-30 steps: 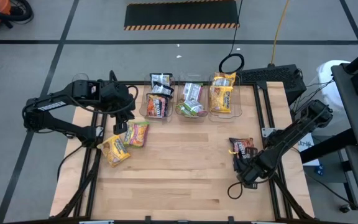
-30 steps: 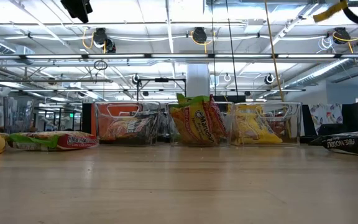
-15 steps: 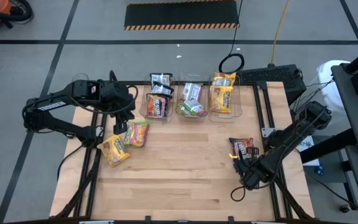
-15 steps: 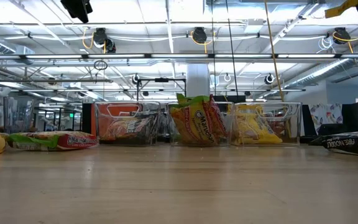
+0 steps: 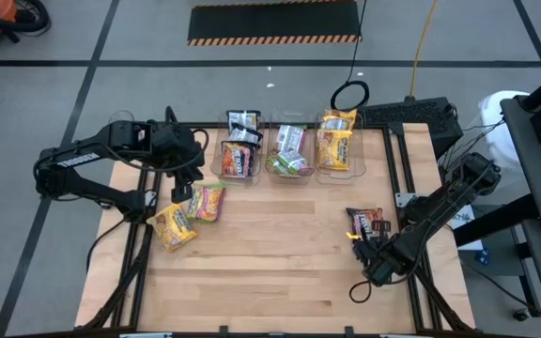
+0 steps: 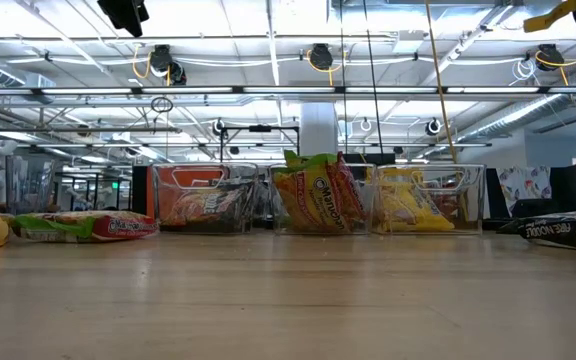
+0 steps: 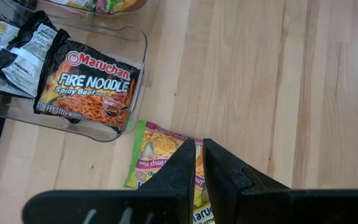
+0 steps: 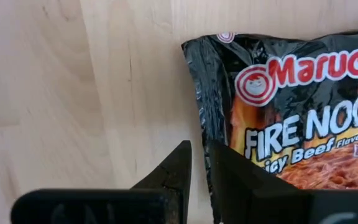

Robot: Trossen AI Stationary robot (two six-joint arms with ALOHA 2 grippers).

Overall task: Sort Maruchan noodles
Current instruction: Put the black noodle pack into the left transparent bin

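3 clear bins (image 5: 291,150) lined at bench (image 5: 280,263) far edge; 3 loose pkts counted: 2 by left edge (image 5: 188,214), 1 dark pkt (image 5: 368,222) nr right edge. Left gripper (image 7: 199,163) and right gripper (image 8: 199,163) fingers nearly pressed together, nothing pinched.

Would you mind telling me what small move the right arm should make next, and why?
Probably open the right gripper and ease it forward over the black crinkly Fire Noodle packet. Its fingers are nearly together above bare wood, just short of the packet's edge, and the packet lies loose on the wooden table, away from the clear plastic bin holding the other black packets.
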